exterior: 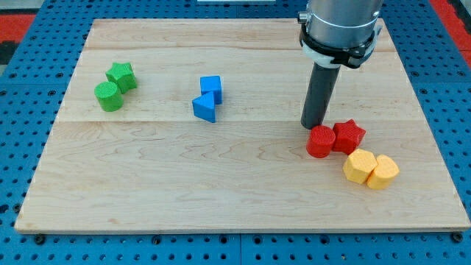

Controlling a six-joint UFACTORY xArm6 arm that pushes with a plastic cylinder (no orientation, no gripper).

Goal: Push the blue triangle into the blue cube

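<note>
The blue triangle [204, 107] lies left of the board's middle, touching the blue cube [211, 87] that sits just above it and slightly to the right. My tip [314, 125] rests on the board far to the right of both blue blocks, right at the upper-left edge of the red cylinder [321, 141]. The rod hangs from the grey arm at the view's top right.
A red star [349, 135] touches the red cylinder's right side. Two yellow blocks [359, 166] [383, 171] sit together below them. A green star [121, 75] and a green cylinder [109, 96] touch at the left. The wooden board [147, 184] lies on a blue pegboard.
</note>
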